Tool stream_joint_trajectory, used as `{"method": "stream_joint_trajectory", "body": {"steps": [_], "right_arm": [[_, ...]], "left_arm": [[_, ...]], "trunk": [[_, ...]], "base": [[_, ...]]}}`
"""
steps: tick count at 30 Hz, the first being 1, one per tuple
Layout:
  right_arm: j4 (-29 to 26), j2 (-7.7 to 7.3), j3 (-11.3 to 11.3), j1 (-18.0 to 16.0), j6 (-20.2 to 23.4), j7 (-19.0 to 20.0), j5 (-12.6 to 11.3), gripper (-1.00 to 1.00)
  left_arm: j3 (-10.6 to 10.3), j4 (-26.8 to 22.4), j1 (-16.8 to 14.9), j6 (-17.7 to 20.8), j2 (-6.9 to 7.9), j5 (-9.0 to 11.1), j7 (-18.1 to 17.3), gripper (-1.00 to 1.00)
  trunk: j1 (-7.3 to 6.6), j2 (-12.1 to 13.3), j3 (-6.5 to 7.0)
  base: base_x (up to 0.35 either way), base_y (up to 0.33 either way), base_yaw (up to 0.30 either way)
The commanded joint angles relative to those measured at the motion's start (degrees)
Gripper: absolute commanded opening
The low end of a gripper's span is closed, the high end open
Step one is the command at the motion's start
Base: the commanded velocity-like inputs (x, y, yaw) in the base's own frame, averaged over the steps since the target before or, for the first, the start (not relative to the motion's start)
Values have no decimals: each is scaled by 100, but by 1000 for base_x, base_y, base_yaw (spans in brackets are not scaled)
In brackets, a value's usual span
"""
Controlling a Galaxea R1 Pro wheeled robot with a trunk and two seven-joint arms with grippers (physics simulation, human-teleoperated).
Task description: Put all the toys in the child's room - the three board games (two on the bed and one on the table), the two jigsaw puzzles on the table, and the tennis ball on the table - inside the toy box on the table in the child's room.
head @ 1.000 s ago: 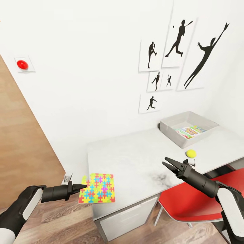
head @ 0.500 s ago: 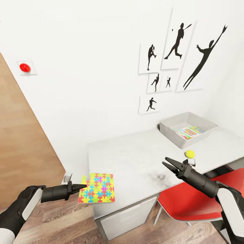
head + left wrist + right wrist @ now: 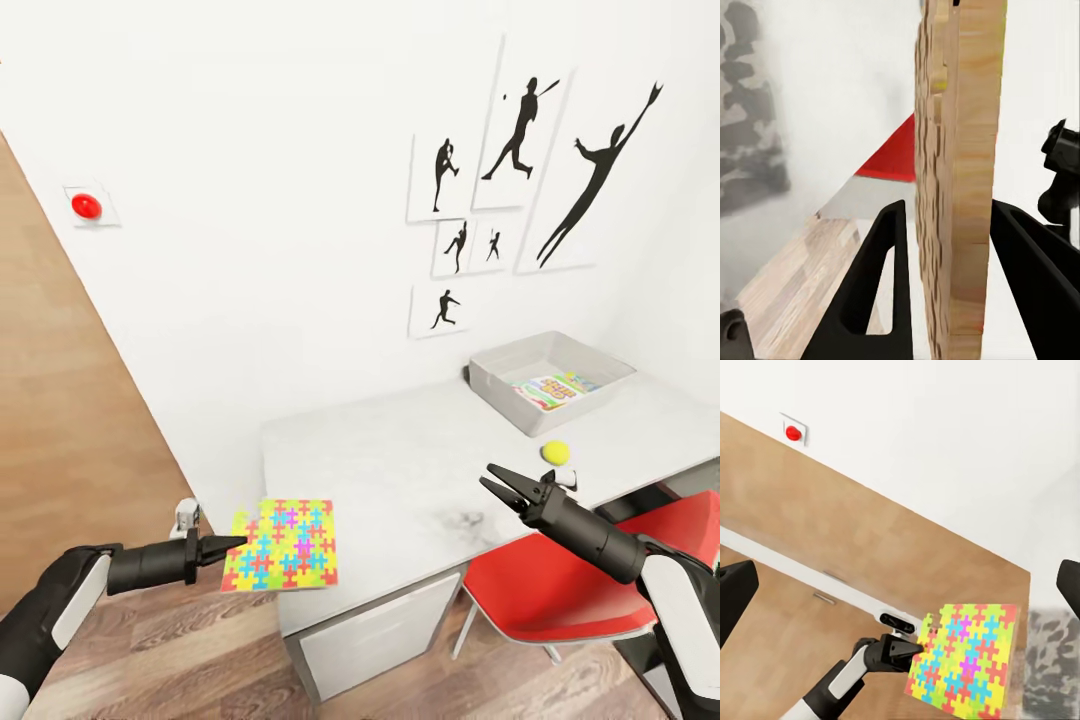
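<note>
Left gripper [image 3: 232,545]: clamped on one edge of the jigsaw puzzle [image 3: 281,545]; in the left wrist view the two black fingers [image 3: 874,285] stand either side of the puzzle's tan edge [image 3: 956,187], seen end-on
Jigsaw puzzle: a flat multicoloured square held roughly level, reaching out from the left fingertips toward the right gripper; its far part overlaps the near corner of the table [image 3: 400,470], and whether it touches the top cannot be told; the right wrist view shows its patterned face [image 3: 964,664] with the left gripper [image 3: 916,649] at its edge
Right gripper [image 3: 492,482]: jaws spread, nothing between them, held above the table top and pointing toward the puzzle, well apart from it
Tennis ball [image 3: 556,452]: on the table just behind the right gripper, beside its wrist, on the toy-box side
Toy box [image 3: 500,378]: on the table beyond the ball, against the wall, well apart from both grippers; a flat printed box [image 3: 556,388] lies inside it
Red chair [image 3: 560,590]: under the table edge, below the right forearm
Wall pictures [image 3: 520,180]: black sports silhouettes above the toy box
Red button [image 3: 86,206]: on the white wall, high above the left gripper
Wood-plank floor [image 3: 180,650]: beneath the left arm
</note>
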Motion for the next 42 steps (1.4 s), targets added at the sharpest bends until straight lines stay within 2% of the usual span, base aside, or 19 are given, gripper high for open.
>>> {"method": "stream_joint_trajectory", "body": {"steps": [1,3,6,11,16,26,42], "right_arm": [[2,-4,-36,-5,23,-2,19,100],[3,-5,-140,-5,23,-122,22,100],[9,-8,-246,-5,58,-257,1,100],[5,3,-304,-5,60,-297,8,100],[4,19,-312,-5,56,-320,17,100],[4,5,-317,-5,55,-292,18,100],[4,2,-319,-5,55,-291,18,100]], "left_arm": [[2,-5,-3,22,52,-18,-194,-100],[5,-26,-3,24,161,-23,-545,-100],[4,-221,-3,28,248,-26,-935,-100],[-8,-642,-9,28,396,3,-1146,-100],[10,-754,-5,28,506,-16,-1198,-100],[-45,-785,-3,28,518,-16,-1205,-100],[-45,-803,-3,28,521,-14,-1214,-100]], "trunk": [[-23,34,10],[-66,114,46],[-132,234,99],[-242,435,189],[-352,635,279],[-572,1036,507],[-572,1036,608]], "base": [[-226,0,0],[-229,0,0],[-90,0,0],[-17,0,0],[-2,0,0],[0,0,-168],[-96,0,-219]]}}
